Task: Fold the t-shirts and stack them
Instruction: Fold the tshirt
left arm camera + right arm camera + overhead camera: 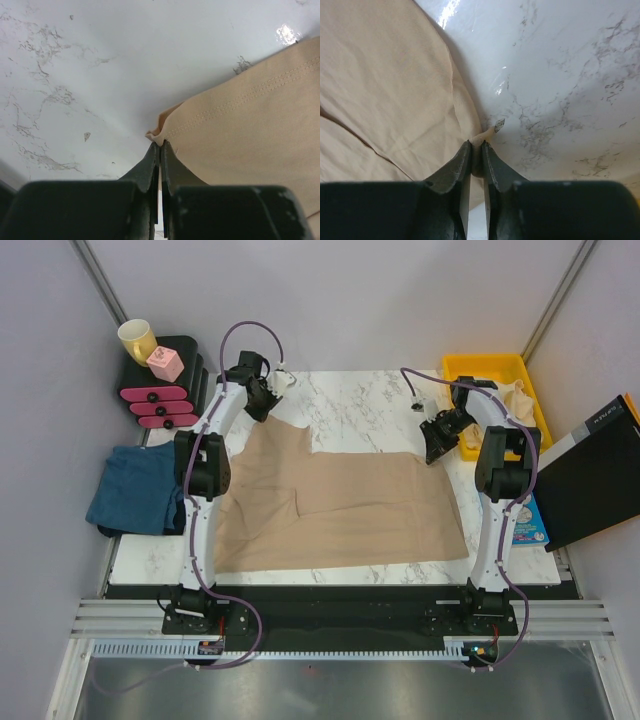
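A tan t-shirt (340, 505) lies spread flat across the marble table (360, 400). My left gripper (262, 400) is at its far left corner. In the left wrist view it (160, 146) is shut on the hemmed corner of the cloth (250, 140). At the shirt's far right corner is my right gripper (437, 445). The right wrist view shows it (477, 145) shut on a pinched fold of the shirt's edge (385, 85). A teal-blue t-shirt (135, 488) lies folded on the table's left side.
A yellow bin (483, 361) at the back right holds beige cloth (520, 400). At the back left a black stand (160, 390) carries pink pieces and a yellow cup (137, 338). A black board (600, 475) leans on the right, with a blue booklet (530, 525) beside it.
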Available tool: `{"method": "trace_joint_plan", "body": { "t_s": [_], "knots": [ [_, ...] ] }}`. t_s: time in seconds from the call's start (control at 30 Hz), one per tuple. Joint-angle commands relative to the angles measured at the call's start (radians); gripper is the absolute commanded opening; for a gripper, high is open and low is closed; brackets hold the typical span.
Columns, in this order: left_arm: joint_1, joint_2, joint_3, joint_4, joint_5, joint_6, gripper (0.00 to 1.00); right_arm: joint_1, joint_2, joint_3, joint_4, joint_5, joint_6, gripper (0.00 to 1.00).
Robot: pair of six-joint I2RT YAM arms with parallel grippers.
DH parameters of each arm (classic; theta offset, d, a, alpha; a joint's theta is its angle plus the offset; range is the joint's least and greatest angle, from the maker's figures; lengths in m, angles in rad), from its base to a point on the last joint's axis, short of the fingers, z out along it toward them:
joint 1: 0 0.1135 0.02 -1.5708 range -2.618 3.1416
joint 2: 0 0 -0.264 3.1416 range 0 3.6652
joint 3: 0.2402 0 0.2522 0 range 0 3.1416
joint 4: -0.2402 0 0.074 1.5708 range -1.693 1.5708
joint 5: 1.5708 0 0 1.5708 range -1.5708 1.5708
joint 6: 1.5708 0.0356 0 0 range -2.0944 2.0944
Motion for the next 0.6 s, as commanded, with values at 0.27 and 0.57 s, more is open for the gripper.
{"method": "trace_joint_plan", "body": {
  "t_s": [0.27,0.57],
  "knots": [
    [-0.003,-0.123,-0.077,0.028,-0.012,0.011,0.02,0.000,-0.050,0.005,0.033,-0.005,-0.015,0.31],
    [-0.003,-0.140,-0.110,0.038,0.001,-0.006,0.02,0.001,-0.058,0.019,0.036,-0.003,-0.008,0.33]
  ]
}}
